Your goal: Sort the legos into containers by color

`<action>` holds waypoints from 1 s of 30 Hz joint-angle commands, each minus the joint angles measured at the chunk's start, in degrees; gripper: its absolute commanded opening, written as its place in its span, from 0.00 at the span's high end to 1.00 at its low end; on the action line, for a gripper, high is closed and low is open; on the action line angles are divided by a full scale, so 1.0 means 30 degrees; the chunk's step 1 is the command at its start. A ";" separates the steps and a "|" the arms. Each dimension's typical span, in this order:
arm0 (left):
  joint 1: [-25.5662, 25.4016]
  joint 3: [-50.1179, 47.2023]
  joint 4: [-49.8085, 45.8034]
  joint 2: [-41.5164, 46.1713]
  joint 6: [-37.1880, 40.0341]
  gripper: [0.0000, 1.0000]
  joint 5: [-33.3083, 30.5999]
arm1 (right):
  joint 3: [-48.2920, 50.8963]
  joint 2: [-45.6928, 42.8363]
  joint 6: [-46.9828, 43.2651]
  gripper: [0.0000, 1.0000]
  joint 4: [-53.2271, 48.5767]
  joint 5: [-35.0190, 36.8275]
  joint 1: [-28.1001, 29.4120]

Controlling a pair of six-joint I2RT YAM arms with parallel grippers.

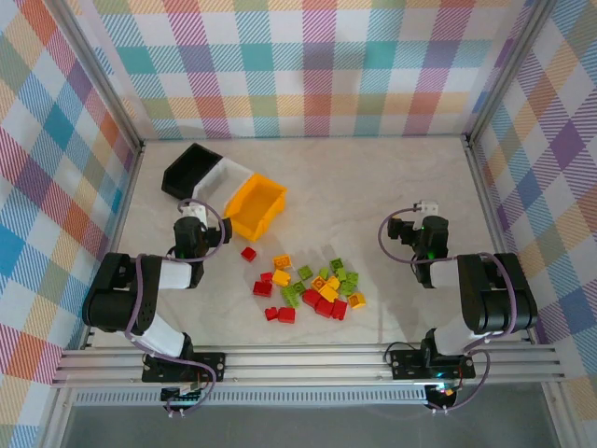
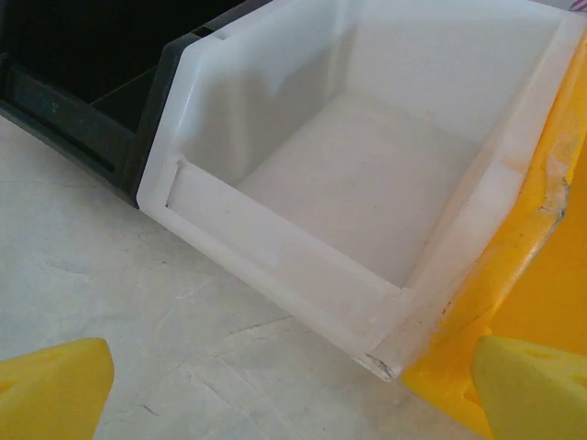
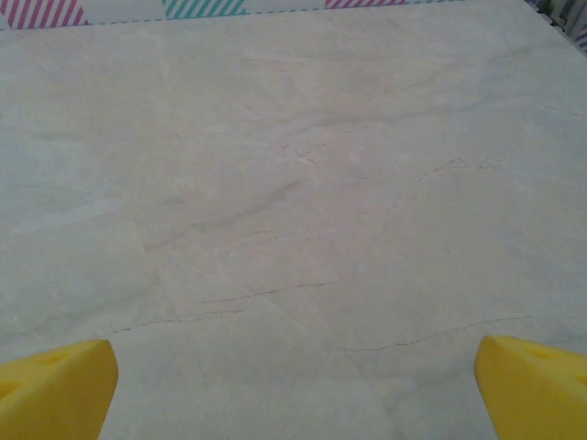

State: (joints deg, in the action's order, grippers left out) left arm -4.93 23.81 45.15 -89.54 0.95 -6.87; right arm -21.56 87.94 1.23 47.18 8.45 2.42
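Left gripper point(image 1: 199, 215), wide and empty, faces the white bin point(image 1: 227, 179); nearest red brick point(image 1: 248, 253) lies just lower right of it. Right gripper point(image 1: 422, 217), equally wide, is farther.

The left arm point(image 1: 117, 299) sits folded, elbow tucked back near its base, forearm reaching forward. The left gripper point(image 1: 193, 211) points away from the base, yellow fingertips point(image 2: 50, 390) spread wide. The right arm point(image 1: 490, 299) mirrors that fold, and the right gripper point(image 1: 425, 209) faces forward too, fingertips point(image 3: 537, 385) wide apart.
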 commanded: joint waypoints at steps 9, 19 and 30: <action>0.0249 0.0163 0.0255 -0.0029 0.0202 0.00 0.0306 | -0.0342 -0.0032 0.0232 0.00 0.0678 -0.0240 -0.0087; 0.0264 0.0151 0.0252 -0.0013 0.0218 0.00 0.0326 | -0.0342 -0.0048 0.0232 0.00 0.0688 -0.0267 -0.0044; 0.0192 0.1565 -0.3527 0.1585 0.0014 0.00 -0.0267 | -0.1952 -0.1907 0.0062 0.00 -0.3736 -0.0389 -0.0066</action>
State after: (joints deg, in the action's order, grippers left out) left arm -4.95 24.60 42.00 -88.79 0.93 -6.96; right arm -23.03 86.61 1.21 42.94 8.32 2.26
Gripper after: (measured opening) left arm 0.997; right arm 0.997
